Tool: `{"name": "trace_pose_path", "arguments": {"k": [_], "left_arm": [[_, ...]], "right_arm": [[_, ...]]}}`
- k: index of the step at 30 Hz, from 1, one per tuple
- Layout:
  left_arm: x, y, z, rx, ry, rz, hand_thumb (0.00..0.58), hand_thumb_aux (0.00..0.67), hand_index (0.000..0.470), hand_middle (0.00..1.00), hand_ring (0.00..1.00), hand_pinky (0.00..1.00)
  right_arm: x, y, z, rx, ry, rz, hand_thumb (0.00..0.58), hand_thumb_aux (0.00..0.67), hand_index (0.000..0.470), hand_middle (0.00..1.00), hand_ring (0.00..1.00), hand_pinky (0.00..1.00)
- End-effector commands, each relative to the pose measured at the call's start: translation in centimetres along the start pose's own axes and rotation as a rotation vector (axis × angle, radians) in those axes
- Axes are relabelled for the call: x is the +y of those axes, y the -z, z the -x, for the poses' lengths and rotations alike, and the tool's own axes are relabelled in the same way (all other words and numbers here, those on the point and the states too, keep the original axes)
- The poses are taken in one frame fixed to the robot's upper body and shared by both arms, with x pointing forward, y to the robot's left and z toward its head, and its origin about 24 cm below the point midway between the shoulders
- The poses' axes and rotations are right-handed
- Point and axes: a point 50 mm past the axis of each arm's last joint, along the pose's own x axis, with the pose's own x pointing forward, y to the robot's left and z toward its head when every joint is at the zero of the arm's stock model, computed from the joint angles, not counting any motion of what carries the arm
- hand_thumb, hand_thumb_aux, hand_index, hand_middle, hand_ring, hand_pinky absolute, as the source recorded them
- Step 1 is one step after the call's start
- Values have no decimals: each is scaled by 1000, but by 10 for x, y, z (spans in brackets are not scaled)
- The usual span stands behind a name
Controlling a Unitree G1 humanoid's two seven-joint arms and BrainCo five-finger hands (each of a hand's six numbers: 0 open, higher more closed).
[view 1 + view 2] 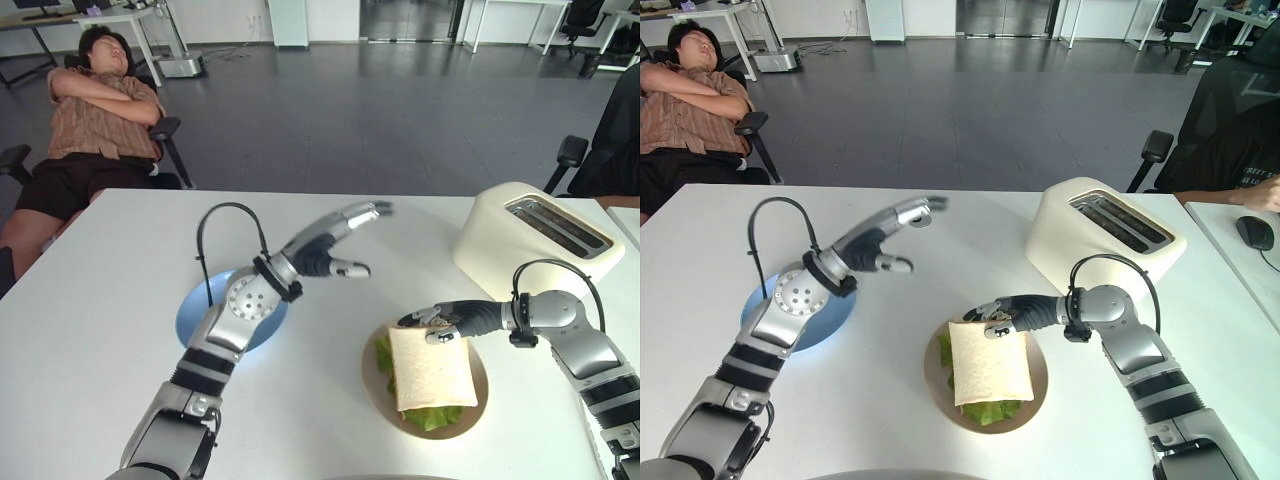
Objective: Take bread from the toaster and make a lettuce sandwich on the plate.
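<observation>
A slice of bread [432,368] lies on top of green lettuce [434,417] on the tan plate [478,398] near the table's front. My right hand [440,321] rests at the bread's far edge, fingers nearly open and touching it. The cream toaster [535,240] stands at the back right, its slots looking empty. My left hand [335,243] hovers open above the table's middle, left of the toaster and beyond the plate, holding nothing.
A blue plate [192,315] lies on the left under my left forearm. The white table's far edge [300,193] runs behind the toaster. A second table with a computer mouse [1253,232] sits at the right.
</observation>
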Motion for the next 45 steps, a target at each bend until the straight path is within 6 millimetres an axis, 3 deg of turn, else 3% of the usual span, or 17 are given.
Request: {"name": "trace_pose_path", "arguments": {"k": [1,5,16,21,26,27,28,32,34,37,40,42,45], "left_arm": [[-41,-39,4,-184,191,229,0,0,0,0,0,0],[-75,-46,5,-202,321,325,0,0,0,0,0,0],[-121,-17,8,-79,464,269,0,0,0,0,0,0],[-145,-7,19,-17,560,324,0,0,0,0,0,0],[-174,15,43,216,746,417,0,0,0,0,0,0],[-180,17,49,259,785,441,0,0,0,0,0,0],[-184,19,53,290,796,469,0,0,0,0,0,0],[-190,20,57,339,812,533,0,0,0,0,0,0],[-189,20,56,341,818,534,0,0,0,0,0,0],[-189,18,56,331,822,530,0,0,0,0,0,0],[-182,17,52,309,788,506,0,0,0,0,0,0],[-165,12,40,229,698,490,0,0,0,0,0,0],[-132,-18,21,-25,574,516,0,0,0,0,0,0]], "right_arm": [[-4,-1,0,-5,11,14,580,670,470,0,0,0],[-4,0,1,5,22,22,580,670,470,0,0,0],[-5,4,4,32,30,21,580,670,470,0,0,0],[-5,5,5,37,30,23,580,670,470,0,0,0],[-9,3,6,42,44,40,580,670,470,0,0,0],[-12,0,8,39,64,59,368,265,186,0,0,0],[-17,-6,11,28,95,91,0,0,0,0,0,0],[-52,-46,28,-74,394,256,0,0,0,0,0,0],[-76,-72,48,-141,637,309,0,0,0,0,0,0],[-90,-104,75,-252,864,335,0,0,0,0,0,0],[-81,-112,82,-288,858,289,0,0,0,0,0,0],[-63,-105,73,-244,720,202,0,0,0,0,0,0],[-25,-85,57,-132,459,98,0,0,0,0,0,0]]}}
